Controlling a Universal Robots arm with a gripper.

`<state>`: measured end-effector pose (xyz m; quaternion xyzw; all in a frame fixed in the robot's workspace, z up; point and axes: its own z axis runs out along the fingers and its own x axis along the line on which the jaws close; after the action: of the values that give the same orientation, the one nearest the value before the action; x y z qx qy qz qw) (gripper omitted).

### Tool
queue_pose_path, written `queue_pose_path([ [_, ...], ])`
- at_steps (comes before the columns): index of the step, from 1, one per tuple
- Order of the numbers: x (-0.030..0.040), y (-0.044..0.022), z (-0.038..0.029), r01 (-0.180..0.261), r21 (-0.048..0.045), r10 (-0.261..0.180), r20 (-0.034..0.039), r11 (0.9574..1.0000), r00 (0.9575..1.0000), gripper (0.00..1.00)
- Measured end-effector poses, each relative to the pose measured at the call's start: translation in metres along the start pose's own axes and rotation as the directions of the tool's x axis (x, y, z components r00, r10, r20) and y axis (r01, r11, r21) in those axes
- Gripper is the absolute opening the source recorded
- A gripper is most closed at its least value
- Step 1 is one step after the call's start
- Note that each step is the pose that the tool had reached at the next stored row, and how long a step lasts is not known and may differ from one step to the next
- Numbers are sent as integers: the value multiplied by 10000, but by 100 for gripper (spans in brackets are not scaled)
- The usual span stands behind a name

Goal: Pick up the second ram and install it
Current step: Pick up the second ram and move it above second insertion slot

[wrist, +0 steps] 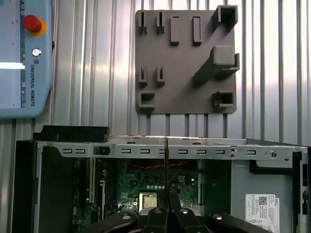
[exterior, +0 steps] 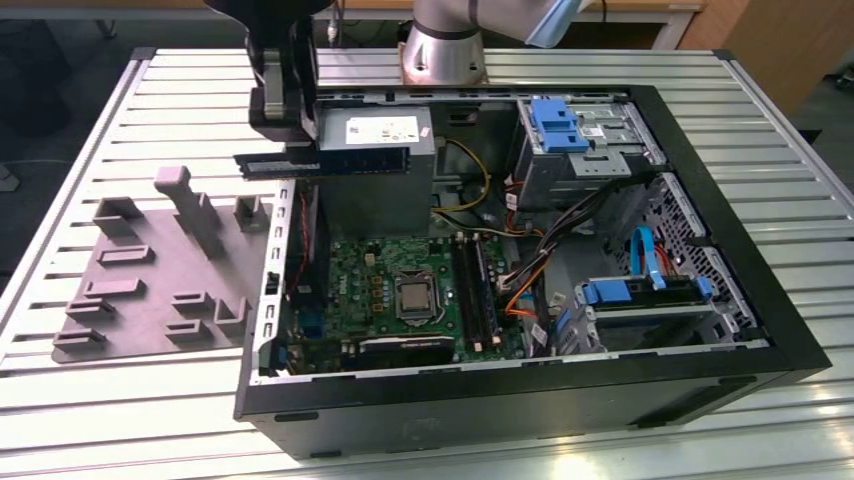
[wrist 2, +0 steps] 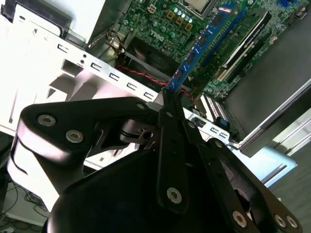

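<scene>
Since a memory stick seats edge-first, the fingers (wrist 2: pixel 171 141) seem to have taken the second ram (wrist 2: pixel 199 46) by its upper long edge. They are clamped tight on it, and the long board juts free on both sides of their tips. In the exterior view the second ram (exterior: pixel 274 163) hangs level in the air. It is above the side wall of the open computer case (exterior: pixel 534 400), the wall that faces the grey fixture plate (exterior: pixel 160 270), and just beside the power supply (exterior: pixel 374 140). It appears to touch neither. The first wrist view shows it edge-on as a thin dark line crossing the case's metal rim (wrist: pixel 218 152), so it is not yet down among the parts.

The case stands on the slatted table (exterior: pixel 134 420), from the middle toward the edge on the exterior view's right. The fixture plate lies flat near the opposite edge, its upright posts well apart from the held board. A teach pendant (wrist: pixel 24 58) rests on the table apart from the plate, clear of the work.

Inside, the long black slots (exterior: pixel 470 280) lie on the motherboard (exterior: pixel 360 270) beside the processor socket (exterior: pixel 414 300). I cannot tell which slots are filled. Orange and black cables (exterior: pixel 527 275) run just beside them. With the power supply near the slots' far end, they look like the likeliest things to crowd a descent.
</scene>
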<state>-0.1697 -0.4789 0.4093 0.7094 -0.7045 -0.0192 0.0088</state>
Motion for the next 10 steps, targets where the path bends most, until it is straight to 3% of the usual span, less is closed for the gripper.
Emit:
queue_pose_path([
  [10, 1, -129, -5, 0, 0, 0, 0, 10000, 10000, 12],
])
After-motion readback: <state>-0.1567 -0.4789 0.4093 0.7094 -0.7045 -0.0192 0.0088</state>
